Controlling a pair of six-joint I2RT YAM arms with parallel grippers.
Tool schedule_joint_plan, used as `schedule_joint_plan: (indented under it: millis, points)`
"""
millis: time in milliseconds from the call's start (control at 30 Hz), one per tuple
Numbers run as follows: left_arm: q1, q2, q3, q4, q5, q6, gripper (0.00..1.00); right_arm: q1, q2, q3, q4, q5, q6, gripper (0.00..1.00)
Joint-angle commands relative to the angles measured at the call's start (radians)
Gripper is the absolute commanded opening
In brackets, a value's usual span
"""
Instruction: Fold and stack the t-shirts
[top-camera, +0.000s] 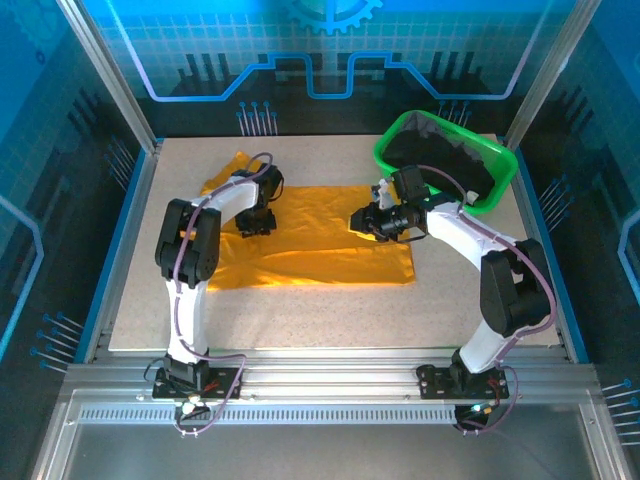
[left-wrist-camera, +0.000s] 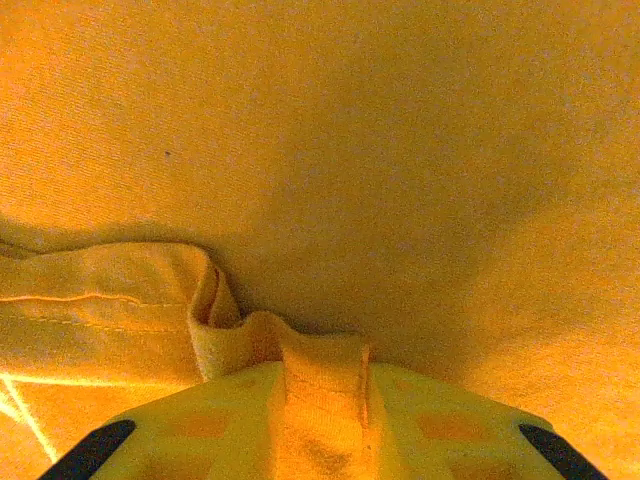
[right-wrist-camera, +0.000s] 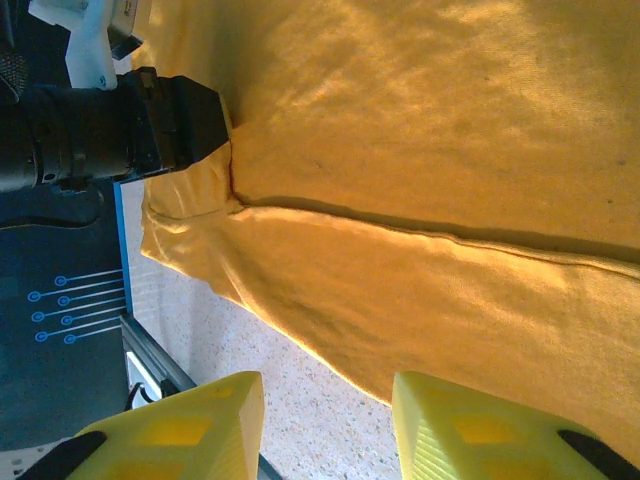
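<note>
An orange-yellow t-shirt (top-camera: 320, 235) lies spread flat in the middle of the table, one sleeve (top-camera: 228, 172) poking out at the back left. My left gripper (top-camera: 256, 222) is down on the shirt's left part. In the left wrist view a raised fold of orange cloth (left-wrist-camera: 320, 380) rises between its yellow fingers (left-wrist-camera: 440, 425), and the left gripper (left-wrist-camera: 322, 405) is closing on it. My right gripper (top-camera: 362, 220) hovers over the shirt's right side. Seen from the right wrist, the right gripper (right-wrist-camera: 328, 430) stands open over the shirt's hem (right-wrist-camera: 330, 350) and bare tabletop. Black t-shirts (top-camera: 445, 160) lie in the basket.
A green mesh basket (top-camera: 392, 160) stands at the back right corner, close behind the right arm. The speckled tabletop (top-camera: 300, 315) runs in front of the shirt to the metal rail. The left arm's dark wrist (right-wrist-camera: 110, 130) shows across the shirt from the right wrist camera.
</note>
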Motion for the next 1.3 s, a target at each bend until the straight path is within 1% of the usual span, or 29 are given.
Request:
schedule_joint_plan:
  millis: [0,133,333,467,667,1000,1067,1100,1133,1167,1200,1233,1267]
  points:
    - [-0.007,0.018,0.018,0.001,-0.023,0.034,0.27,-0.002,-0.023,-0.003,-0.001,-0.024,0.001,0.40]
    - [-0.009,0.015,0.020,0.004,-0.041,0.043,0.20,-0.002,-0.021,-0.002,-0.001,-0.022,0.002,0.39]
    - [-0.029,-0.036,0.011,0.034,-0.064,0.064,0.00,-0.002,-0.015,-0.001,-0.002,-0.023,0.002,0.38]
    - [-0.048,-0.086,-0.011,0.062,-0.079,0.076,0.00,-0.002,-0.012,0.003,-0.004,-0.023,0.002,0.38]
    - [-0.083,-0.154,-0.069,0.121,-0.072,0.105,0.00,-0.002,-0.008,0.008,-0.007,-0.025,0.003,0.37]
    - [-0.099,-0.153,-0.121,0.134,-0.058,0.120,0.00,-0.001,0.005,0.020,-0.015,-0.030,0.001,0.37]
    - [-0.099,-0.150,-0.117,0.134,-0.056,0.125,0.07,-0.001,0.006,0.021,-0.019,-0.028,-0.001,0.37]
    - [-0.099,-0.151,-0.112,0.134,-0.058,0.126,0.14,0.000,0.006,0.021,-0.021,-0.028,-0.003,0.37]
    - [-0.100,-0.157,-0.110,0.136,-0.060,0.128,0.25,0.000,0.006,0.021,-0.024,-0.025,-0.005,0.37]
    - [-0.100,-0.166,-0.108,0.138,-0.060,0.127,0.32,0.000,0.006,0.021,-0.029,-0.023,-0.008,0.37]
    - [-0.101,-0.181,-0.105,0.131,-0.068,0.120,0.41,0.000,0.006,0.021,-0.037,-0.014,-0.011,0.37]
    - [-0.099,-0.199,-0.103,0.121,-0.075,0.107,0.48,0.000,0.005,0.021,-0.051,-0.003,-0.015,0.36]
    - [-0.099,-0.223,-0.105,0.109,-0.082,0.091,0.51,0.000,0.001,0.019,-0.063,0.020,-0.019,0.36]
